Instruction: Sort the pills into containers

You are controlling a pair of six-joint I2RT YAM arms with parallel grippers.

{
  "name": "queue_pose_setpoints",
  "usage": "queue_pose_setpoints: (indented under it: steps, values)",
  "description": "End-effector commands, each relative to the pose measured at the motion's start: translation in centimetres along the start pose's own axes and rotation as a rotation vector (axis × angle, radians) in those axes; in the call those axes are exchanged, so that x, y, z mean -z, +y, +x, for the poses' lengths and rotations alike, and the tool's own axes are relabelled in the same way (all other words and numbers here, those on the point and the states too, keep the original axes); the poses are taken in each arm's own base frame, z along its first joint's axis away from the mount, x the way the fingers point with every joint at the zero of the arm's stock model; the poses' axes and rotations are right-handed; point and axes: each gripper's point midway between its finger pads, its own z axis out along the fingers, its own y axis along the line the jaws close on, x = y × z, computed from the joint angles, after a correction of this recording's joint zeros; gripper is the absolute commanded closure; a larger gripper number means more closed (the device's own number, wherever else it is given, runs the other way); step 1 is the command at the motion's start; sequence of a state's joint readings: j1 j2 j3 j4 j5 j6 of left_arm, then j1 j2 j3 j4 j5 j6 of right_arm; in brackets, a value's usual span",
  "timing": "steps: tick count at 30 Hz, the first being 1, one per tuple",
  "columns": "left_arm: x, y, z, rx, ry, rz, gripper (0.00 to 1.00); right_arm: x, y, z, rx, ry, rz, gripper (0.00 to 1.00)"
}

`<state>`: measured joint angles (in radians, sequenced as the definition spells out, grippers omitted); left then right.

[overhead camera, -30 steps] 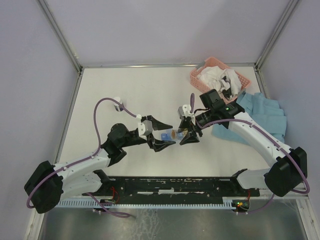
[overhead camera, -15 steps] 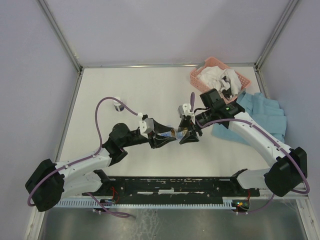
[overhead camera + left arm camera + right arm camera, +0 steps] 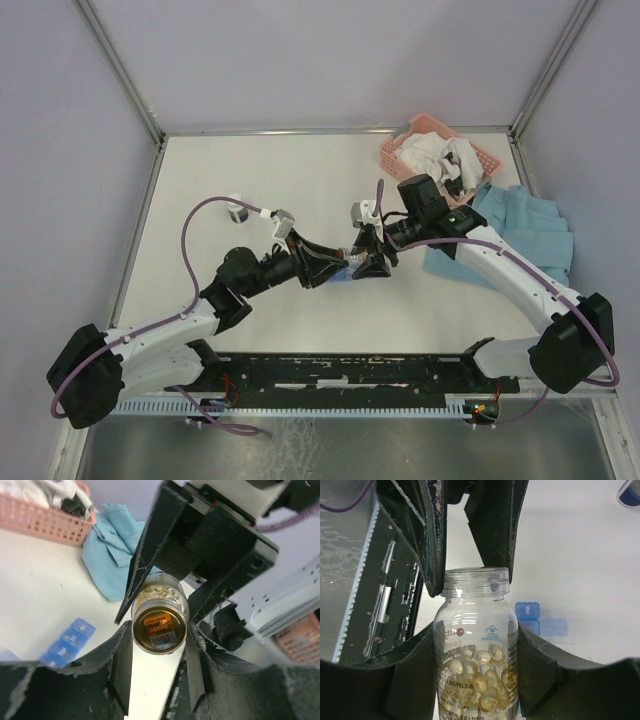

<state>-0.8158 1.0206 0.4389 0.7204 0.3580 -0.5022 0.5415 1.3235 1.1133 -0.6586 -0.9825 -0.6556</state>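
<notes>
Above the desk (image 3: 250, 170), the right tool (image 3: 475, 647) pinches the belly of a clear pill bottle (image 3: 476, 610). Its long axis runs level toward the left tool (image 3: 159, 645), clamped on the labelled end. The pills (image 3: 480, 680) remain inside, and the blue containers (image 3: 540, 620) lie on the desk just beneath.

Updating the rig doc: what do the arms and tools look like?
The left arm and right arm have white link shells, black joints and a purple cable each. The left tool and right tool each have two black wedge-shaped fingers with scuffed whitish edges. A green light glows behind the right tool.
</notes>
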Motion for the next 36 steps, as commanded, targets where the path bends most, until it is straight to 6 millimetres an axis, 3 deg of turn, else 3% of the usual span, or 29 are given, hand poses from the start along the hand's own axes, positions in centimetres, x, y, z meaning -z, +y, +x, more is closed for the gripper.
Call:
queue_pose_setpoints:
  steps: [1, 5, 11, 13, 16, 19, 25, 29, 32, 36]
  values:
    - [-0.8, -0.5, -4.4, 0.386, -0.121, -0.111, 0.97, 0.4, -3.0, 1.2, -0.008, 0.063, 0.141, 0.99]
    - [-1.9, -0.2, -4.4, 0.515, -0.064, -0.188, 0.97, 0.4, -3.4, 1.6, -0.021, 0.079, 0.158, 0.99]
    - [-2.6, 0.3, -4.6, 0.511, -0.024, -0.279, 0.93, 0.4, -4.0, 1.8, -0.033, 0.092, 0.184, 0.99]
    - [-2.7, 0.3, -4.6, 0.504, -0.013, -0.283, 0.77, 0.4, -4.0, 1.8, -0.038, 0.089, 0.179, 0.99]
    - [-2.6, 0.4, -4.5, 0.487, -0.004, -0.289, 0.42, 0.2, -3.8, 1.6, -0.048, 0.075, 0.164, 0.99]
    - [-2.2, 0.4, -4.5, 0.45, -0.009, -0.286, 0.24, 0.0, -3.5, 1.4, -0.06, 0.063, 0.149, 0.99]
    - [-0.3, 0.8, -4.0, 0.316, -0.012, -0.29, 0.15, 0.0, -3.2, 1.0, -0.067, 0.045, 0.134, 0.99]
    - [1.8, 2.2, -2.0, 0.106, 0.036, -0.313, 0.15, 0.1, -3.0, 0.8, -0.067, 0.037, 0.124, 0.99]
    - [3.1, 3.4, -1.7, -0.072, 0.048, -0.34, 0.12, 0.1, -2.9, 0.6, -0.065, 0.032, 0.117, 0.99]
    - [3.2, 1.6, -2.1, -0.248, 0.017, -0.196, 0.1, 0.1, -2.4, 0.4, -0.064, 0.029, 0.094, 0.99]
